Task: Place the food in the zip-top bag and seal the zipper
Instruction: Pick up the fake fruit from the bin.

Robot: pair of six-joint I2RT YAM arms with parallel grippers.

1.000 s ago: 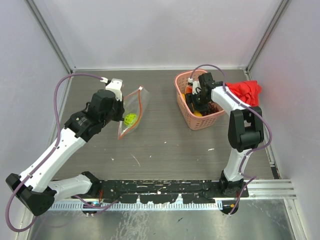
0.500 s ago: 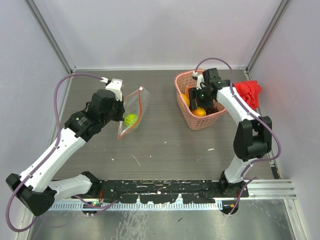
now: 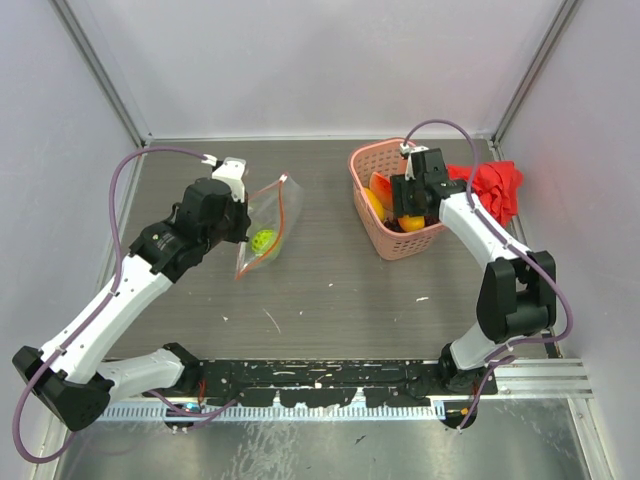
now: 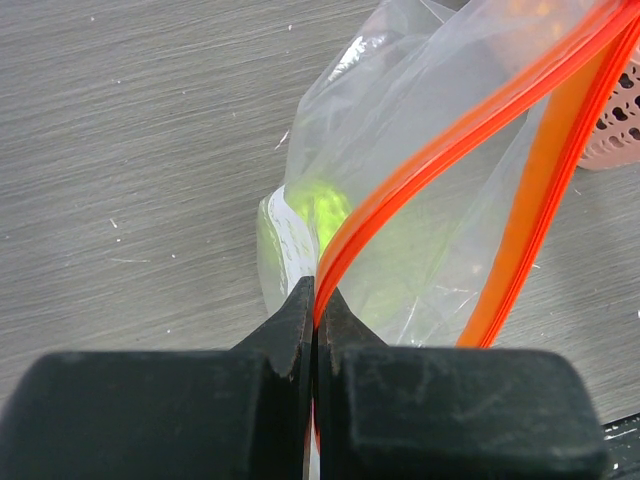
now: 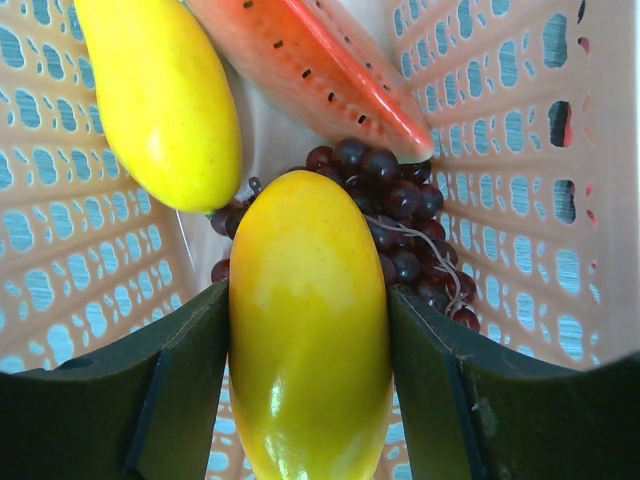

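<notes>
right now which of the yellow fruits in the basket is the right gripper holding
The yellow-orange one, clamped in the right gripper; the plain yellow piece lies loose against the basket wall.

The zip-top bag (image 3: pixel 270 215), bumpy ball (image 3: pixel 262 240) inside, lies left of the basket (image 3: pixel 405 245); the cloth (image 3: pixel 497 188) lies right of it.

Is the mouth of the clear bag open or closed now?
Open. The bag's two orange zipper strips stand apart, and the left hand pinches only one of them.

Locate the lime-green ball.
The lime-green ball sits inside the zip-top bag pinched by the left pincer, left of centre in the top view.
</notes>
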